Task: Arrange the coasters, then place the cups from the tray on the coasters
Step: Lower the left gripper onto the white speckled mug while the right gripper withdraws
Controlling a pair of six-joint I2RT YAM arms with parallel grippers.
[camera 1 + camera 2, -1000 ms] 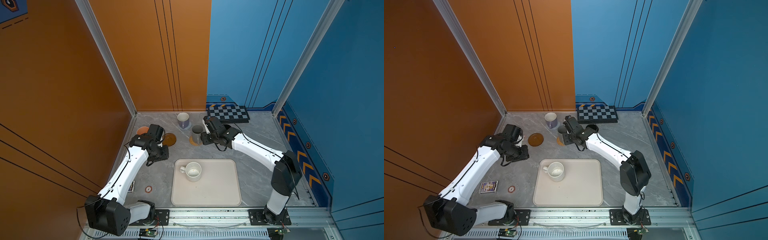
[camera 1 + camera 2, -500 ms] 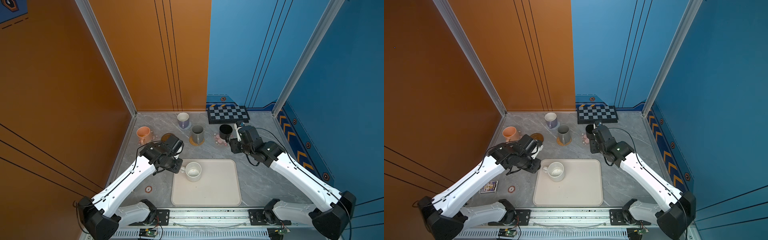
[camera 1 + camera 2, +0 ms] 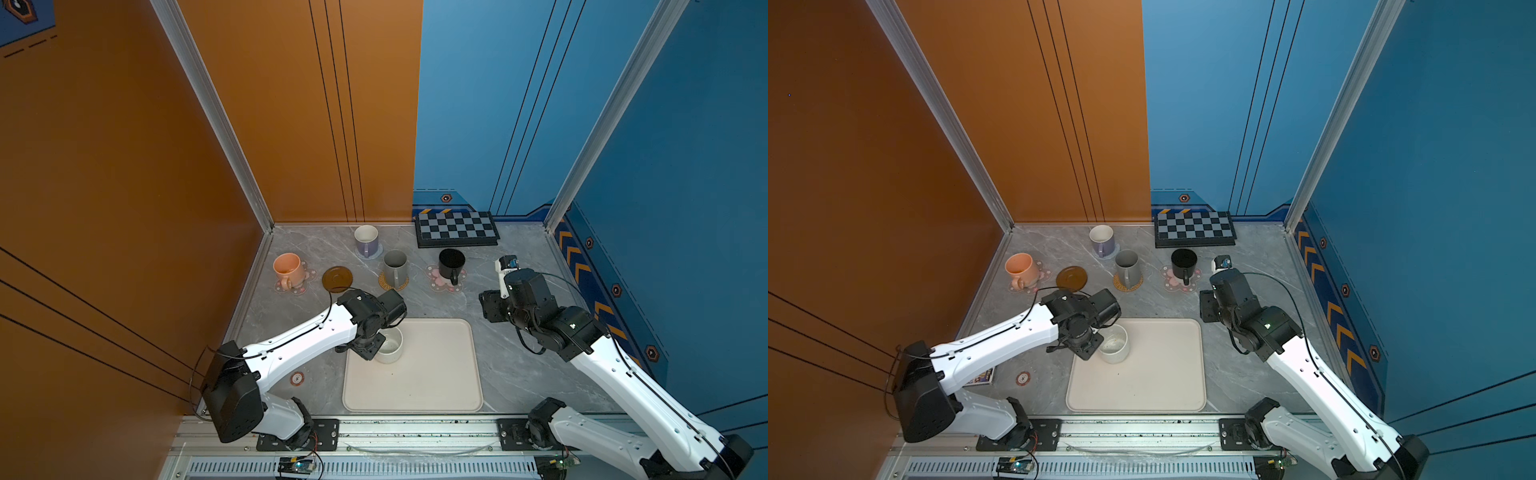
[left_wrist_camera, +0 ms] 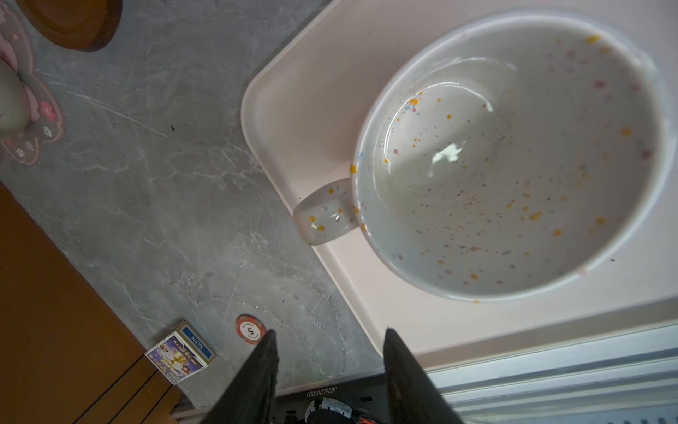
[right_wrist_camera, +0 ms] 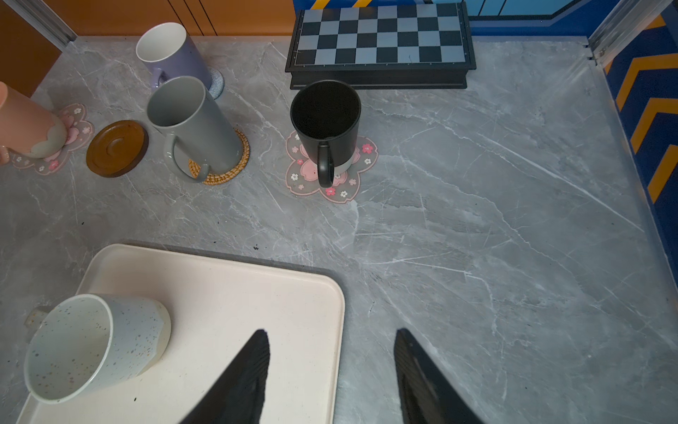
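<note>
Left gripper (image 4: 330, 341) hangs just beside the speckled white mug (image 4: 513, 158), jaws parted with nothing between them, its camera looking down into the bowl. That mug is the only cup on the tray (image 3: 415, 386), upright near the far left corner, its handle (image 4: 323, 214) jutting out over the rim toward the left arm. Across the tray, the right gripper (image 5: 332, 334) is likewise spread and empty, well apart from the mug. Glazed ceramic, by the look of it — rigid, smooth enough to slip between hard pads, fairly weighty, and likely to chip if knocked or dropped. Its mouth looks too wide for the jaws to span, so I judge the thick rounded handle the better hold — or a pinch on the wall at the rim, one finger inside and one out. Its likely destination, the brown ringed disc (image 3: 337, 279), lies bare between the peach-orange mug (image 3: 288, 268) and the grey mug (image 3: 395, 266).
</note>
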